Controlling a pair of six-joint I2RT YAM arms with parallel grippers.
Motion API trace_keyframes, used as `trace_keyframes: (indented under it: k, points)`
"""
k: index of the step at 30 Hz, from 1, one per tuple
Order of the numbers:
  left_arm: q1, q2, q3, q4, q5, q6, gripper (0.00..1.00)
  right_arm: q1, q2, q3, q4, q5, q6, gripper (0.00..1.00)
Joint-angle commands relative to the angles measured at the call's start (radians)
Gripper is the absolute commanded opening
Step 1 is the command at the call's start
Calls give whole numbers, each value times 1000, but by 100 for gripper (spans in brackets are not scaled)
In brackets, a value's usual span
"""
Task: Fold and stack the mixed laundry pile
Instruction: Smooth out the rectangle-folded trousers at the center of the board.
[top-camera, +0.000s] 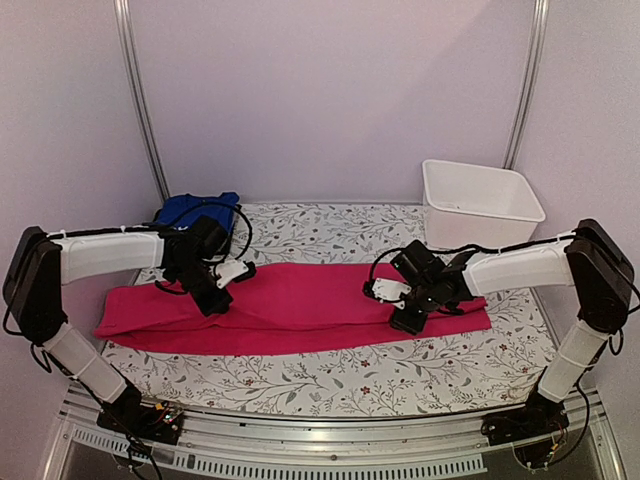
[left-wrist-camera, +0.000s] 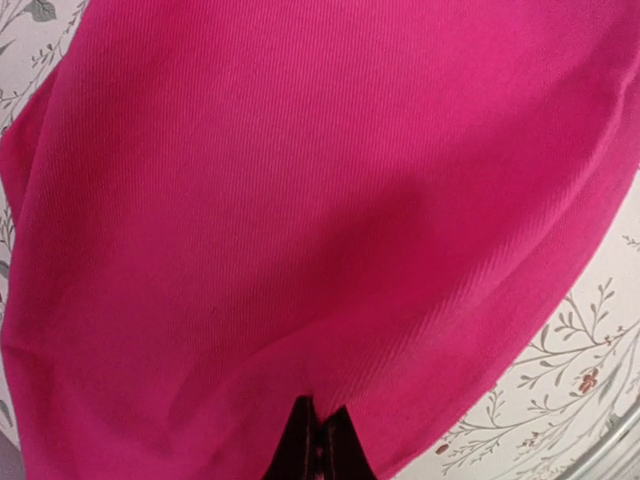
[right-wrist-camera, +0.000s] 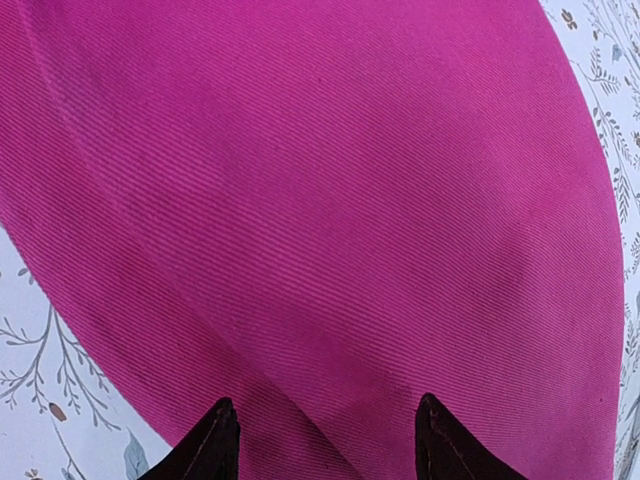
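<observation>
Across the middle of the table, from near its left edge to near its right, the magenta garment lies flat as one long band, still being narrowed lengthwise. The left gripper sits low on the band's left part with its jaws clenched tight. From the left wrist view its tips meet right at the cloth, but I cannot tell whether a fold is pinched between them. The right gripper is down over the band's right part with its fingers spread apart and only cloth beneath them, so nothing is held on that side.

To my eye the step in hand is the folding of this pink piece: the long fold is still being worked on and the crosswise fold is not yet made. The next move calls for a firm hold on the upper layer's front edge with the right gripper, then a shift of that edge toward the back with both grippers without dragging the lower layer askew.

The blue garment lies bunched at the far left corner, behind the left arm, not yet folded. A white bin stands at the far right corner.
</observation>
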Motion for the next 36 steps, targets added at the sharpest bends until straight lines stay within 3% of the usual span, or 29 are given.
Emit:
trace_keyframes:
  k: [1,8,14,20,26,36]
  points:
    - [33,3,27,16,56,-18,0,7,48,47,24,67,0,58]
    - [77,-1,39,18,87,-34,0,7,68,53,27,80,12,56]
    - [94,21,57,18,113,-42,0,9,32,6,52,70,-2,60]
    - [94,21,54,17,107,-39,0,8,33,20,56,197,5,37]
    - [87,-41,18,16,77,-15,0,8,-1,29,22,198,9,2]
    - [-8,-181,-48,-56,30,41,0,7,-102,72,-124,188,6,0]
